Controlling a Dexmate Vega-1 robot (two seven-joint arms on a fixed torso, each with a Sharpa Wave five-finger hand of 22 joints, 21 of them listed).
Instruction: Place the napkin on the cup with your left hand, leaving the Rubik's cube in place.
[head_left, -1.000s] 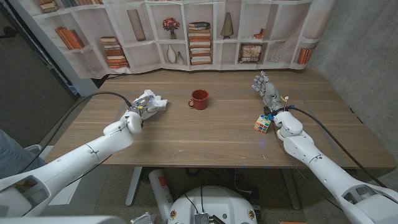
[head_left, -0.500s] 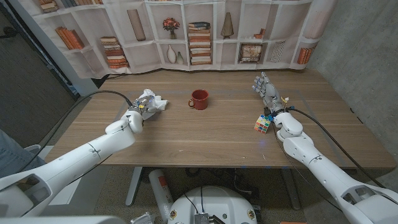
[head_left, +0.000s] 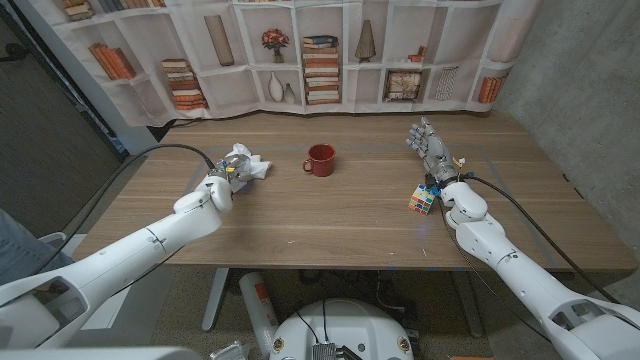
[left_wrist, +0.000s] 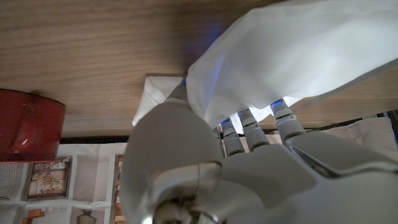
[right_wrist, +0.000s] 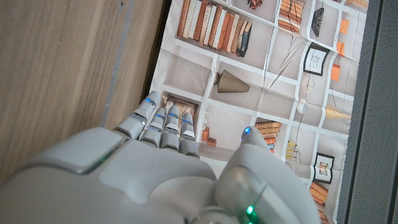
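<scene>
A crumpled white napkin (head_left: 247, 160) is at the table's left, with my left hand (head_left: 228, 176) closing around it. In the left wrist view the napkin (left_wrist: 292, 56) drapes over the fingers (left_wrist: 249, 121), and a folded corner touches the wood. The red cup (head_left: 320, 159) stands upright at the table's middle, apart from the napkin and to its right; its side also appears in the left wrist view as the cup (left_wrist: 25, 124). The Rubik's cube (head_left: 424, 198) sits on the right, just beside my right wrist. My right hand (head_left: 427, 144) is raised beyond the cube, fingers apart, holding nothing.
The wooden table (head_left: 330, 220) runs to a printed bookshelf backdrop (head_left: 320, 50) along its far edge. A grey concrete wall (head_left: 580, 80) stands on the right. A black cable (head_left: 160, 155) trails along my left arm.
My left hand has shifted slightly toward the cup. The right hand, cup and cube have not moved.
</scene>
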